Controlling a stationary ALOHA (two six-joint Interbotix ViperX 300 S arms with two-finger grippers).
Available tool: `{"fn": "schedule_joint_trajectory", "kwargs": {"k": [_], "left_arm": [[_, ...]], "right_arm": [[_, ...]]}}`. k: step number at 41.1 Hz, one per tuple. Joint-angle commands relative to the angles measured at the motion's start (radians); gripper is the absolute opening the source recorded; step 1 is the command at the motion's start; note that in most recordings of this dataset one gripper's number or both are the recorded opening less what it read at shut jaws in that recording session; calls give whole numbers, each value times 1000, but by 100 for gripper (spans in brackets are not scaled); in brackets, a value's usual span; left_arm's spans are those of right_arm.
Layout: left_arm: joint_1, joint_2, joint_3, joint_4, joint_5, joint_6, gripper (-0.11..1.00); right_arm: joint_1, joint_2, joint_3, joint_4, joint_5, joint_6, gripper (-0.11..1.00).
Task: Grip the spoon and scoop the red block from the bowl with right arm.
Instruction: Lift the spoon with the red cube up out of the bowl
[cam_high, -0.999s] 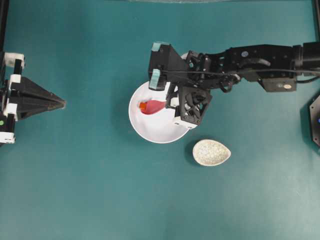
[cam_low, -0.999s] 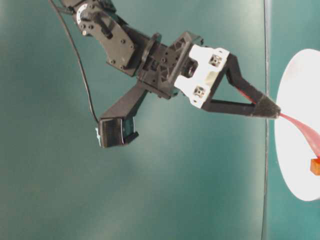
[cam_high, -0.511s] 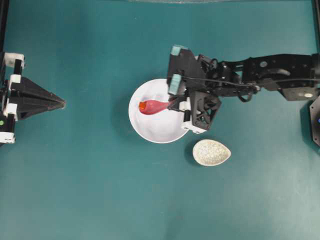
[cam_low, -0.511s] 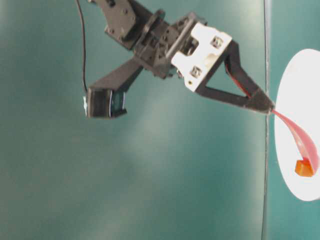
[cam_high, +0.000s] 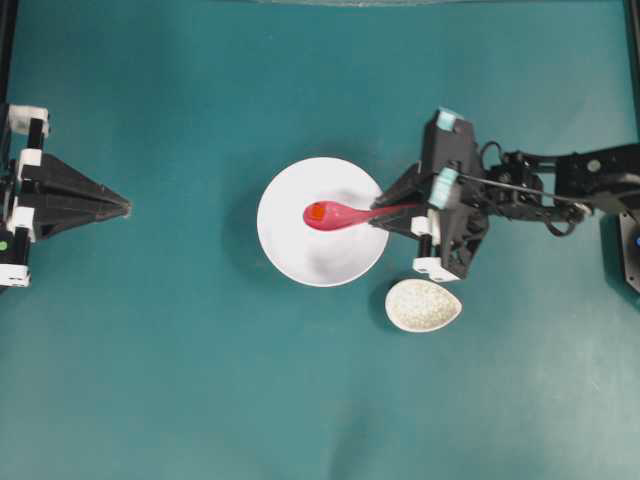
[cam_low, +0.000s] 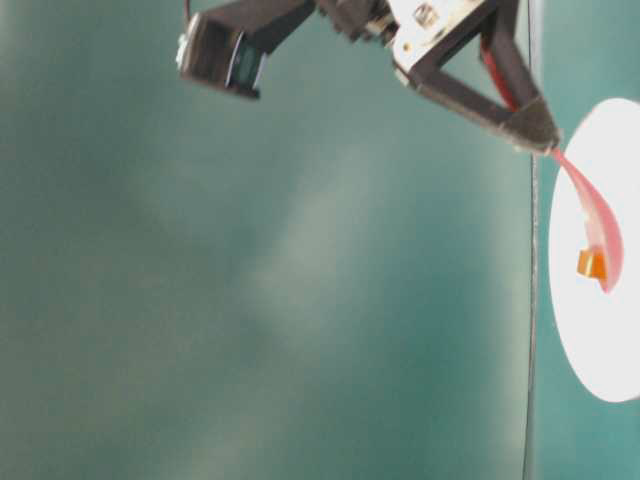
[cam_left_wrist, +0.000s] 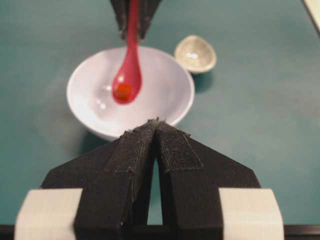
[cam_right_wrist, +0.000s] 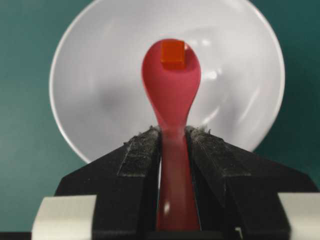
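Observation:
My right gripper (cam_high: 381, 208) is shut on the handle of the pink spoon (cam_high: 340, 214), at the right rim of the white bowl (cam_high: 290, 255). The spoon's scoop hangs over the bowl's middle with the tiny red block (cam_high: 316, 212) lying in it near the tip. In the right wrist view the spoon (cam_right_wrist: 171, 90) sticks out from between the fingers, the red block (cam_right_wrist: 173, 54) on its far end and the bowl (cam_right_wrist: 100, 100) below. The table-level view shows the spoon (cam_low: 596, 215) lifted off the bowl (cam_low: 600, 340) with the block (cam_low: 591, 264). My left gripper (cam_high: 128, 207) is shut and empty at the far left.
A small speckled egg-shaped dish (cam_high: 423, 305) sits on the teal table just right of the bowl's lower edge, under my right wrist. In the left wrist view that dish (cam_left_wrist: 195, 53) lies behind the bowl (cam_left_wrist: 170, 95).
My right arm pulled back to the right. The spoon slid under the red block and now carries it above the bowl. The left arm stayed still.

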Motion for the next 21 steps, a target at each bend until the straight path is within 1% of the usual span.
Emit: {"fn": "schedule_joint_trajectory", "kwargs": {"k": [1, 11, 15, 21], "left_arm": [[-2, 5, -31, 2, -11, -2, 1], [-2, -2, -31, 2, -11, -2, 1], [-2, -2, -31, 2, -11, -2, 1], [-2, -2, -31, 2, -9, -2, 1]], "right_arm": [[14, -23, 20, 8, -63, 6, 25], [29, -23, 71, 6, -166, 8, 25], [29, -23, 71, 6, -195, 6, 25], [32, -23, 66, 2, -209, 0, 25]]}}
